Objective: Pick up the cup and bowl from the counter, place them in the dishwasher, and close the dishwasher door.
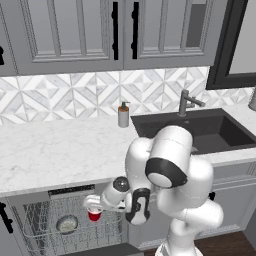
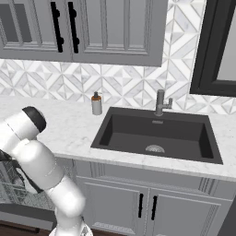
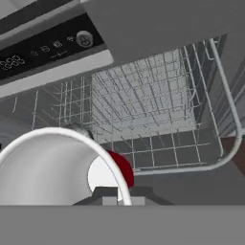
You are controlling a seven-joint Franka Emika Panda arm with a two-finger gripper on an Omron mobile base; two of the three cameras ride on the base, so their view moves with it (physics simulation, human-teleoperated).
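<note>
While the arm reaches low to its left, I see the claw (image 1: 95, 206) closed on the rim of the cup (image 1: 94, 215), which hangs upright over the pulled-out rack (image 1: 30, 227) of the open dishwasher (image 1: 70, 191). From the hand view, the cup (image 3: 117, 170) sits right at the fingertips, its pale rim sweeping wide across the lower left and the red wall showing just behind (the fingers themselves show at the bottom centre, one on each side of the rim). Beyond the cup I look into the pale wire rack (image 3: 210, 162), with the dark control strip (image 3: 48, 48) above it. On the left base view the bowl (image 1: 67, 223) lies in the rack, just left of the cup and a little lower. Up on the table (image 1: 60, 150) a brown soap bottle (image 1: 123, 115) with a pale lower part stands against the tiled wall, near the left corner of the dark sink (image 1: 215, 127), with the faucet (image 1: 187, 102) behind the basin.
</note>
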